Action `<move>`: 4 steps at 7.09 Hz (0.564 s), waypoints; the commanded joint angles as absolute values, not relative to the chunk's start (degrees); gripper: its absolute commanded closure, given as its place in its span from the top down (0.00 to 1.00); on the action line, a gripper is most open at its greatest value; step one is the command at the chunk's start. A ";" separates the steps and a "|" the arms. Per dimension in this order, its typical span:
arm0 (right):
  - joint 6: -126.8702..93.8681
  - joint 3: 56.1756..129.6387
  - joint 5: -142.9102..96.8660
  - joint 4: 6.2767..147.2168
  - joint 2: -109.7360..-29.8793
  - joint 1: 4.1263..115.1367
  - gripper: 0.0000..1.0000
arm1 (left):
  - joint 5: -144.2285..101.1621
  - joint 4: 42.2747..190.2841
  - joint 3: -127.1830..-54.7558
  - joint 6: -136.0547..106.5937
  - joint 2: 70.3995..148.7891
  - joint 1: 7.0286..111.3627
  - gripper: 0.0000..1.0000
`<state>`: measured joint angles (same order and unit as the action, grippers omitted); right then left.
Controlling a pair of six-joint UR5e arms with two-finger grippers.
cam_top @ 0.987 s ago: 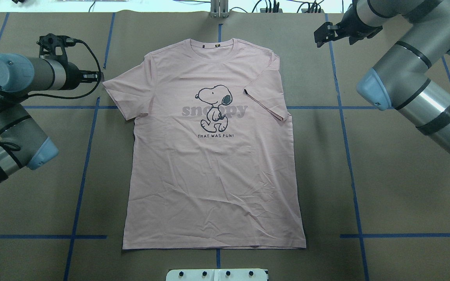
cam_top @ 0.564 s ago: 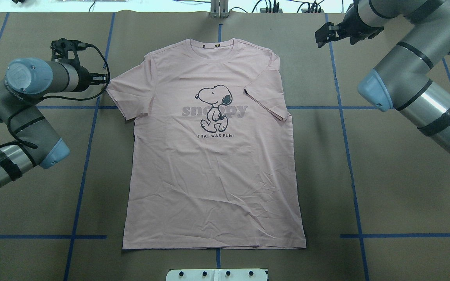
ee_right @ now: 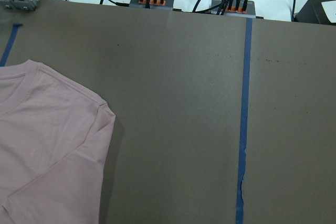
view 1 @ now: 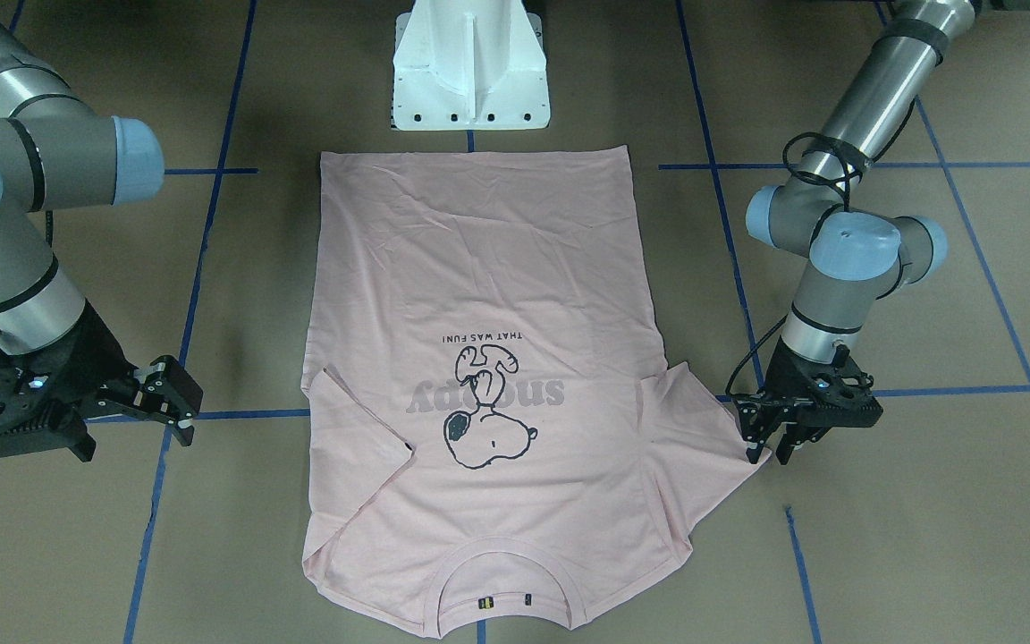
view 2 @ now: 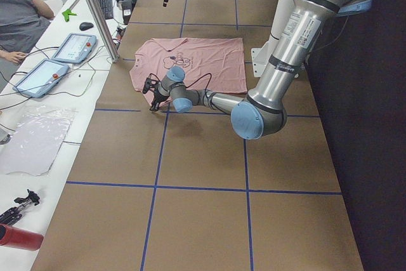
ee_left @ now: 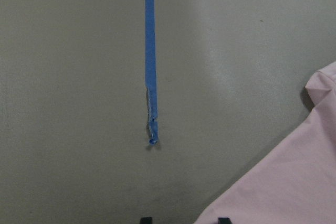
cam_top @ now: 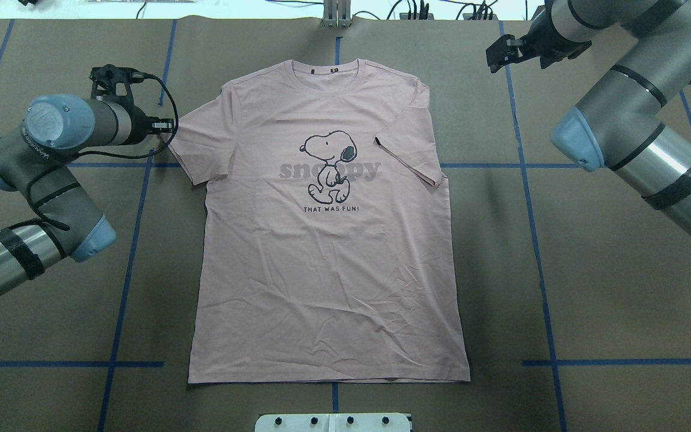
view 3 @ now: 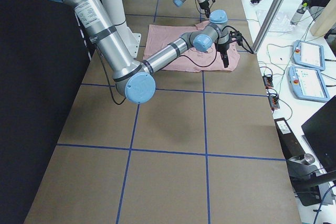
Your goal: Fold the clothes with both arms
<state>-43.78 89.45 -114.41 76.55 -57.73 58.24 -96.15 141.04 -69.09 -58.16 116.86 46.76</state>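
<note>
Overhead exterior gives us the plainest reading: the pale pink short-sleeved T-shirt with the black-outlined cartoon dog print [cam_top: 327, 270] lies flat and print-up in the middle of the brown paper-covered table [cam_top: 591, 270]. Its ribbed collar [cam_top: 333, 75] is at 12 o'clock and its straight hem [cam_top: 327, 378] at 6 o'clock.

We judge the folding to be barely begun. The sleeve at 2 o'clock [cam_top: 408, 150] already lies turned in over the chest, its cuff near the dog's head. The sleeve at 10 o'clock [cam_top: 195, 144] is spread out on the paper, and the body shows no fold, only light creases.

The left arm's black two-finger gripper [view 1: 767, 447] is down at the outer edge of that spread sleeve. Its fingers stand apart and grasp nothing yet. In the left wrist view we see the pink cloth reaching in beside one fingertip [ee_left: 223, 219].

The right arm's black gripper [cam_top: 497, 53] hangs at about 1 o'clock, well apart from the shirt, over a strip of blue tape [cam_top: 516, 150]. Its fingers look parted and carry nothing.

What is left, as we read it, is nearly everything. The spread sleeve has to come in, then the sides, then hem to collar.
</note>
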 commanded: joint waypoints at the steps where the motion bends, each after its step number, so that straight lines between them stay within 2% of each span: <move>1: -43.77 89.38 -114.43 76.55 -57.92 58.27 1.00 | -96.07 140.98 -69.34 -57.75 116.55 46.67 0.00; 3: -43.77 89.38 -114.35 76.55 -58.01 58.27 1.00 | -96.15 140.80 -70.13 -51.19 116.28 46.76 0.00; 4: -43.77 89.47 -114.35 76.55 -58.01 58.27 1.00 | -96.33 139.58 -72.92 -50.28 116.28 46.84 0.00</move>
<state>-43.77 89.39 -114.35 76.55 -57.96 58.27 -96.19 140.55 -70.58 -52.37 116.34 46.78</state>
